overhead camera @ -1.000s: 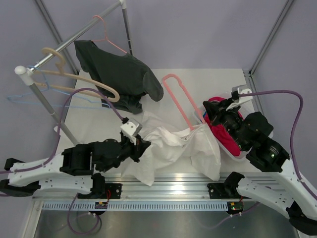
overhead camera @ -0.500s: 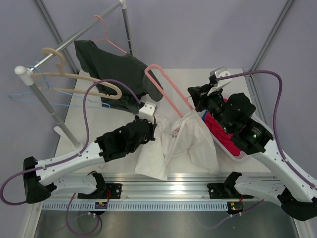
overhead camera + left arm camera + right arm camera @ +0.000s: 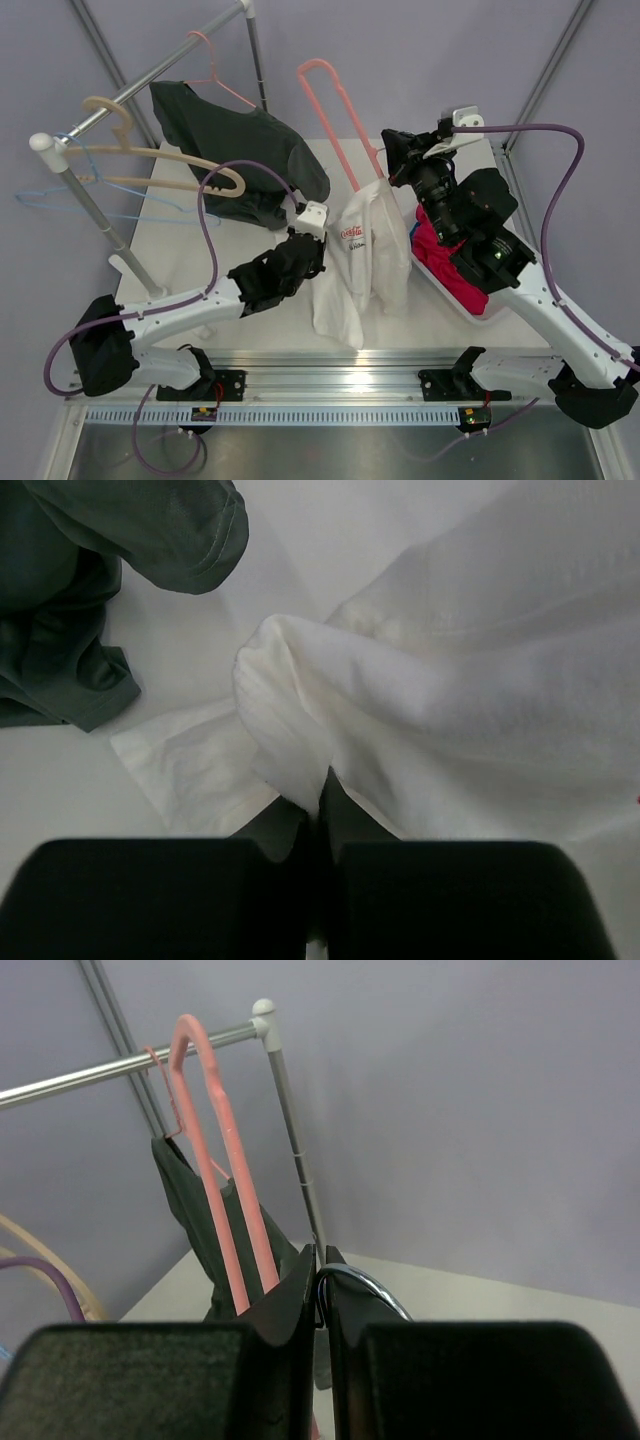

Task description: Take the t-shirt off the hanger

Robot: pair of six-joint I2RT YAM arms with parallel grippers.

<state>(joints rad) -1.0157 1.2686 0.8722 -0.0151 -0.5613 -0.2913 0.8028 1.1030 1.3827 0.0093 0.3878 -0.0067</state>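
Observation:
The salmon-pink hanger [image 3: 335, 115] stands raised above the table's middle, one shoulder pointing up and back. My right gripper [image 3: 396, 162] is shut on its chrome hook [image 3: 372, 1288]; the pink shoulder [image 3: 222, 1170] rises left of my fingers. The white t-shirt [image 3: 378, 255] with a red graphic [image 3: 352, 233] hangs bunched from the hanger's lower end, its hem trailing on the table. My left gripper [image 3: 319, 243] is shut on a fold of the shirt's fabric [image 3: 300, 730] at its left side.
A clothes rack rail [image 3: 150, 72] runs along the back left, with a dark grey t-shirt [image 3: 245, 150] on a thin pink hanger, a thick beige hanger [image 3: 150, 165] and a light-blue wire hanger [image 3: 55, 200]. A white bin [image 3: 481, 311] with a magenta garment [image 3: 445, 265] sits under my right arm.
My right gripper has lifted the hanger up and back off the table, so the shirt now hangs. My left gripper has moved back, slightly right and down, still holding the fabric.

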